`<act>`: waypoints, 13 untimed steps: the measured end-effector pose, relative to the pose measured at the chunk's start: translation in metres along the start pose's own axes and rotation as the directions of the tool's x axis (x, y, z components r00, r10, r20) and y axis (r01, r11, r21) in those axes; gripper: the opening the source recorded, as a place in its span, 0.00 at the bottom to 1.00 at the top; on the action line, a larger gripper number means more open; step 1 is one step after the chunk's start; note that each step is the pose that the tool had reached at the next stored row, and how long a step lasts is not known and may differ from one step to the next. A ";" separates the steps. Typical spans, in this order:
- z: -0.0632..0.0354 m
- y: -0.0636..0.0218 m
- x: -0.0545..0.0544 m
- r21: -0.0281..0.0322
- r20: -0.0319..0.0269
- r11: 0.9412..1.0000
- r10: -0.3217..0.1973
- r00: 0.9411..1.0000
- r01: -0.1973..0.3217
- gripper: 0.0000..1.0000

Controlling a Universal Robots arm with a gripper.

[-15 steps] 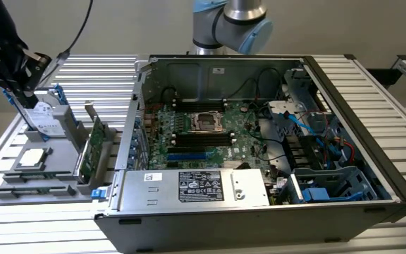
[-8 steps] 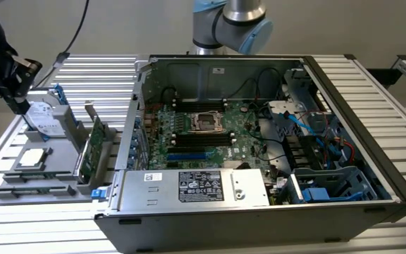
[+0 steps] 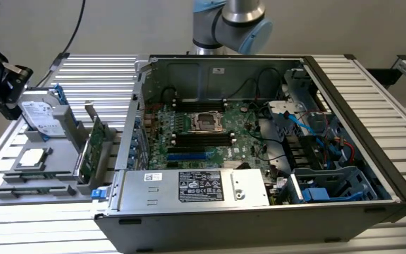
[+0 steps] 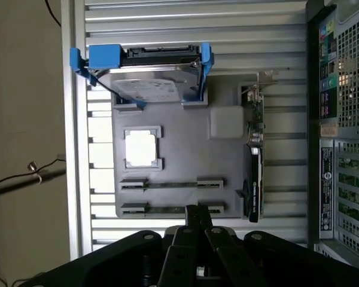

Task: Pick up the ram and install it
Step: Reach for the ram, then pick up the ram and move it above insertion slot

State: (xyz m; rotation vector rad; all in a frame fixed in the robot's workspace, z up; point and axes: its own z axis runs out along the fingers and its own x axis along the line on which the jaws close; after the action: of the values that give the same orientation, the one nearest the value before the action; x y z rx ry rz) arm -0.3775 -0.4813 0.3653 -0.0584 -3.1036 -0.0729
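Ram sticks (image 4: 170,185), two, on edge in parallel slots of one gray tray (image 4: 185,149).
Lie at the tray's six o'clock in the exterior view, with one blue-railed hard drive (image 4: 155,86) at twelve, one silver processor (image 4: 140,148) near centre, one green expansion card (image 4: 255,143) at three; tray at nine o'clock of one open computer case (image 3: 245,230). Claw (image 4: 194,210) closed, empty, above the tray. Print on hard-drive and power supply (image 3: 245,185) labels: too small to read.
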 end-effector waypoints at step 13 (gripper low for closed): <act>0.0003 -0.0002 0.003 0.000 0.000 1.000 -0.002 1.000 0.002 0.11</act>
State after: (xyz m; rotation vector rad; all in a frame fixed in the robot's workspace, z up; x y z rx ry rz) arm -0.3806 -0.4813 0.3651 -0.0560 -3.1036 -0.0729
